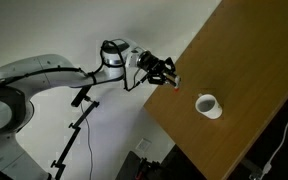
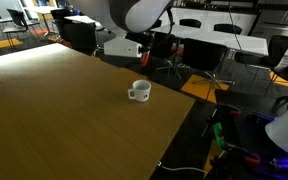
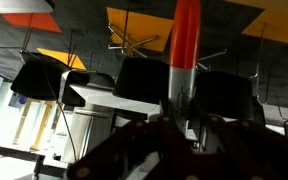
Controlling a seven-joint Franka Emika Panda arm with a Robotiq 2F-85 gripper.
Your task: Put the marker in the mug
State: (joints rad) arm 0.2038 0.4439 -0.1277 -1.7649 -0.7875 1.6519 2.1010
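The white mug (image 1: 208, 105) stands upright on the brown table (image 1: 244, 60), near its edge; it also shows in an exterior view (image 2: 138, 91). My gripper (image 1: 165, 71) hovers at the table's edge, a short way from the mug and above table height. In the wrist view the gripper (image 3: 181, 128) is shut on the marker (image 3: 185, 45), which sticks out between the dark fingers with its red-orange end away from the camera and its pale body in the jaws. A small orange tip of the marker (image 1: 175, 83) shows below the gripper.
The table top (image 2: 64, 110) is wide and bare apart from the mug. Beyond its edge stand black office chairs (image 3: 144, 85), white desks (image 2: 214, 35) and cables on the floor. The white robot arm (image 1: 44, 72) reaches in from the side.
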